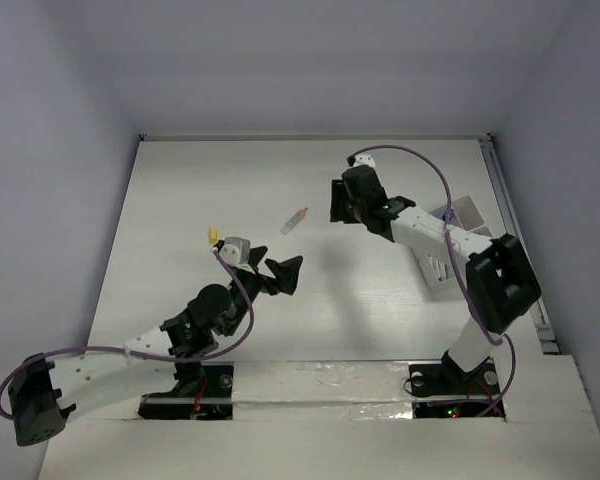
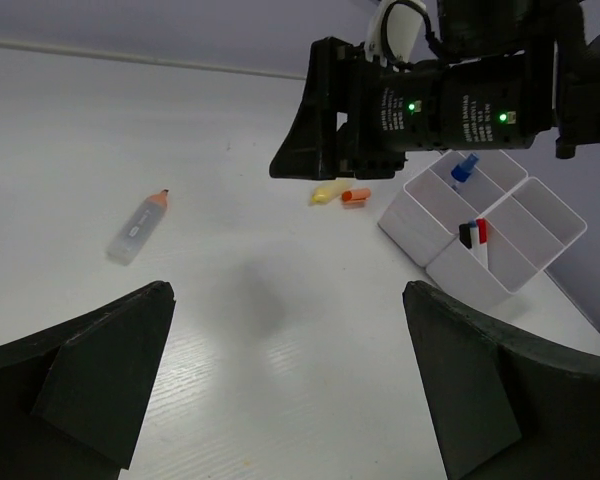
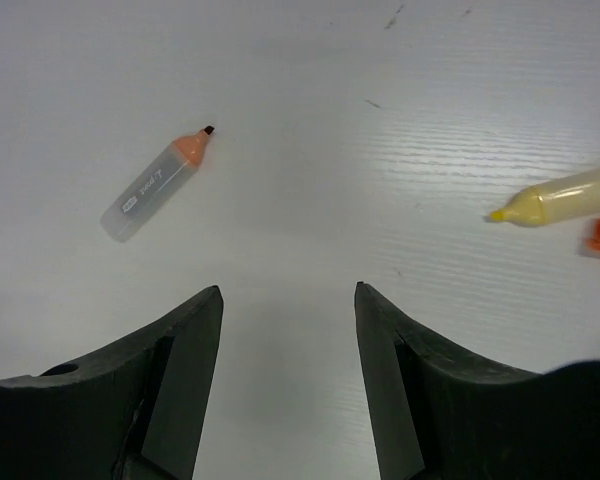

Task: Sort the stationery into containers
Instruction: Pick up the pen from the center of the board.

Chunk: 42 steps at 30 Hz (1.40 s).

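- Left black two-finger gripper (image 1: 286, 272): jaws spread wide, nothing between them; its white-and-black arm (image 1: 130, 350) lies low, stretched forward.
- Right black two-finger gripper (image 1: 336, 203): jaws apart, empty, angled downward.

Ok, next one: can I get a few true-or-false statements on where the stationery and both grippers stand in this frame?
1. The orange-tipped marker lies on the table, outside the containers. True.
2. The right gripper is clamped on the marker. False: its jaws stand apart with nothing between them, and the marker lies clear of them.
3. The left gripper is open and empty. True.
4. Every compartment of the containers is empty. False: one holds a blue-capped item, and another holds black and red-tipped items.
5. The yellow piece sits inside a compartment. False: it lies on the table beside the containers, next to an orange piece.
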Each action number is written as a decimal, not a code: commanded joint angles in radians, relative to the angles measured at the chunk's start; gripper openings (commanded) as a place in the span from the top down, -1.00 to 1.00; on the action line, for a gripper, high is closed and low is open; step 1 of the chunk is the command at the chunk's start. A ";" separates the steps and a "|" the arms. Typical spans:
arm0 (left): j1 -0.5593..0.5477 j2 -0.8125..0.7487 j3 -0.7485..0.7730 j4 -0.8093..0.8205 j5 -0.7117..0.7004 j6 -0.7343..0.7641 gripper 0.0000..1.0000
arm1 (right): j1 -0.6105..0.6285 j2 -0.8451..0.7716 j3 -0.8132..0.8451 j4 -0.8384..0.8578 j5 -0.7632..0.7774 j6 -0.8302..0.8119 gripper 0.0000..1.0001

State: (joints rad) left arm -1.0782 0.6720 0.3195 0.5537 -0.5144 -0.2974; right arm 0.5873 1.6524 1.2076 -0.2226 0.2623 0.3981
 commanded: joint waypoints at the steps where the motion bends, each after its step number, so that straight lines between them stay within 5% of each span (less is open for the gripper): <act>1: -0.003 -0.015 -0.002 0.018 -0.076 -0.008 -0.98 | 0.006 0.041 0.090 0.019 0.078 0.048 -0.22; 8: -0.003 0.035 0.004 0.037 -0.036 -0.017 -0.98 | -0.046 0.046 0.032 -0.052 0.322 0.113 -0.17; 22: 0.006 0.044 0.000 0.054 0.023 -0.032 -0.98 | -0.164 0.135 0.033 -0.081 0.405 0.294 0.04; 42: 0.015 0.061 0.001 0.064 0.045 -0.037 -0.98 | -0.164 0.333 0.148 -0.054 0.371 0.331 -0.15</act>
State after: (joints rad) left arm -1.0714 0.7338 0.3195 0.5571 -0.4759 -0.3241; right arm 0.4198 1.9636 1.3106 -0.3004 0.6132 0.7017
